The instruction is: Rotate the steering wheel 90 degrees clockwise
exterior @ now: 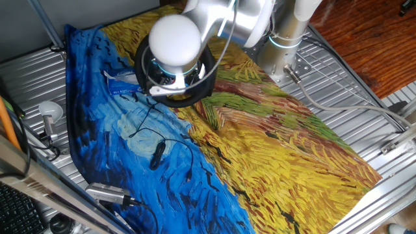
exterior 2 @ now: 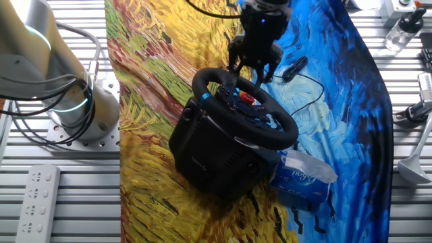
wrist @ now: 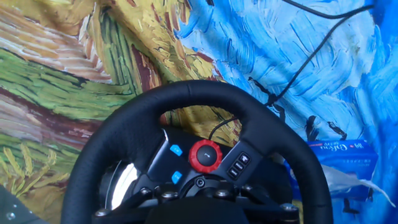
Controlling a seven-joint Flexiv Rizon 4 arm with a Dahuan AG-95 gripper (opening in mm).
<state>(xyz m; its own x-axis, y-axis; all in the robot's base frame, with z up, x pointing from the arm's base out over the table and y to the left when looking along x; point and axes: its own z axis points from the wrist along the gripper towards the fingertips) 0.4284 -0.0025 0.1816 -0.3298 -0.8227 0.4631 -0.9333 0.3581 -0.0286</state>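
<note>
The steering wheel (exterior 2: 291, 129) is black with a thick round rim and stands tilted on its black base (exterior 2: 202, 152) on the painted cloth. In the hand view its rim (wrist: 186, 93) fills the frame, with the red knob (wrist: 205, 155) and blue buttons on the hub. My gripper (exterior 2: 251, 70) hangs over the far side of the rim, fingers spread, side by side along it and holding nothing. In one fixed view the arm's white joint hides most of the wheel (exterior: 198, 96). In the hand view my fingertips do not show clearly.
A blue tissue pack (exterior 2: 300, 179) lies right beside the wheel's base. A small black cabled device (exterior 2: 295, 67) and its thin cable lie on the blue cloth beyond the wheel. The arm's base (exterior 2: 81, 111) stands at the left, with a power strip (exterior 2: 37, 196) near it.
</note>
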